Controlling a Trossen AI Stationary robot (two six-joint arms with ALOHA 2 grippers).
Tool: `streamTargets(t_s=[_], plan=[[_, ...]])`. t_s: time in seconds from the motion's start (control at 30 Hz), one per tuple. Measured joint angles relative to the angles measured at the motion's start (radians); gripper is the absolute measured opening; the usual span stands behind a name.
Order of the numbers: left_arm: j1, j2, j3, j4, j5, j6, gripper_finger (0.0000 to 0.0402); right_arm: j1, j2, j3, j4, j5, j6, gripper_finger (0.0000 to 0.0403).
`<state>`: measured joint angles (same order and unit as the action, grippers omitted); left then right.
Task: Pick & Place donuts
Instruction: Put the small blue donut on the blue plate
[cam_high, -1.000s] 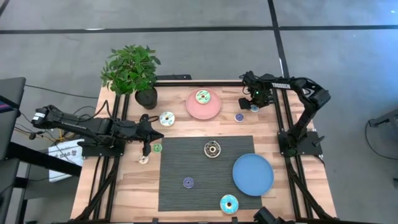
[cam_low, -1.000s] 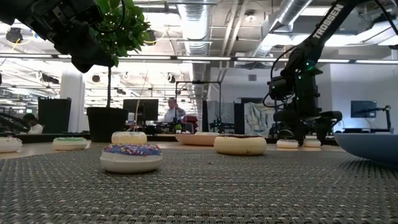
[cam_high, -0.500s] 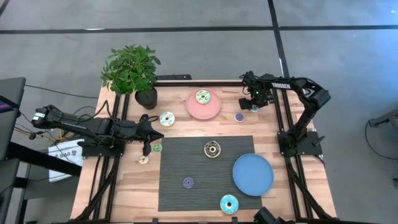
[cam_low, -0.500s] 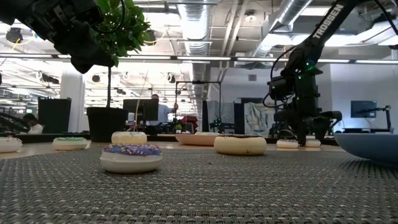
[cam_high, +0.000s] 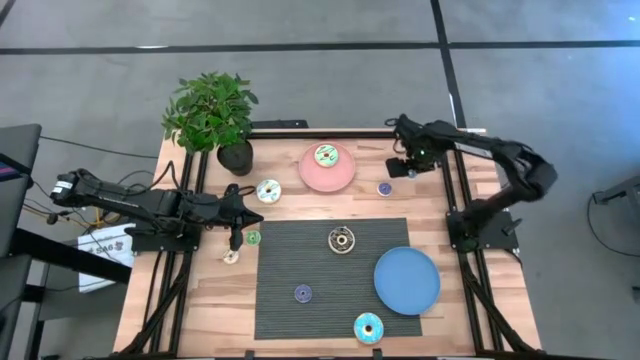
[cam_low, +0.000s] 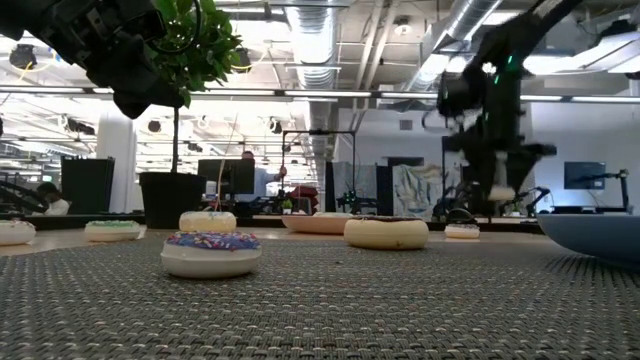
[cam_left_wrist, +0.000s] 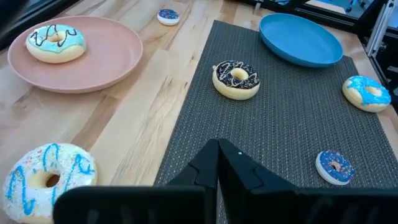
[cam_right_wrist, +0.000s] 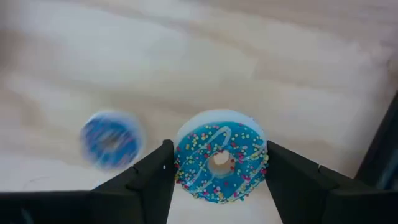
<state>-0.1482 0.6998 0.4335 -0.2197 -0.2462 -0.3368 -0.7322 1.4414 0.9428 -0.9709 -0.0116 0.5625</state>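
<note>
Moved: right end effector (cam_right_wrist: 217, 186) has risen off the worktop (cam_high: 470, 300) since a second ago, carrying the cyan sprinkled donut (cam_right_wrist: 220, 163) up with it.
Left end effector (cam_left_wrist: 217, 155): clenched, empty, hovering at the mat's (cam_high: 310, 265) left edge.
Nearby: small green donut (cam_high: 253, 238) just beside it, white donut (cam_high: 268, 190) farther ahead.
Right end effector: grasping the cyan sprinkled donut between both fingers (cam_right_wrist: 146, 180).
Below it: small blue donut (cam_high: 385, 188) lies on the wood, just beside the pink plate (cam_high: 340, 178).

Grey tiled floor (cam_high: 300, 25), ceiling ducts (cam_low: 320, 40) (strip-lit), desk monitors (cam_low: 225, 177)
</note>
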Motion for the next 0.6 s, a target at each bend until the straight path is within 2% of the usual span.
streamTargets(t_s=[0.13, 0.3, 0.43, 0.6], plan=[[0.000, 0.000, 0.000, -0.001, 0.002, 0.021, 0.0000, 0.206, -0.136, 0.000, -0.054, 0.017, 0.207, 0.0218], [0.000, 0.000, 0.000, -0.002, 0.002, 0.019, 0.0000, 0.567, -0.235, 0.001, -0.085, 0.062, 0.570, 0.0217], [0.000, 0.000, 0.000, -0.002, 0.043, 0.039, 0.0000, 0.863, -0.236, 0.001, -0.092, 0.099, 0.887, 0.0217], [0.000, 0.000, 0.000, -0.008, 0.086, 0.063, 0.0000, 1.179, -0.150, 0.001, -0.089, 0.117, 1.283, 0.0217]])
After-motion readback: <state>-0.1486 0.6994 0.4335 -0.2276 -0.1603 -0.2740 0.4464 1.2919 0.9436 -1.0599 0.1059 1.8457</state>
